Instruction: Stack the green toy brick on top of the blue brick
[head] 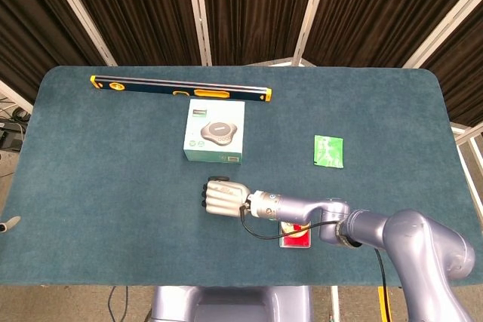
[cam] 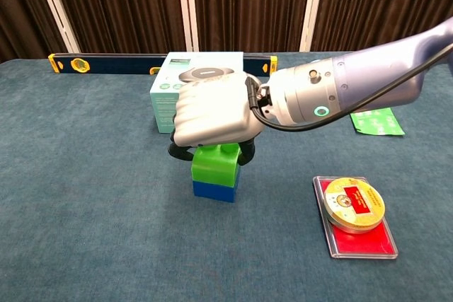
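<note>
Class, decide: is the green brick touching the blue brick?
Touching. The chest view shows the green brick sitting flush on the blue brick, no gap between them.
</note>
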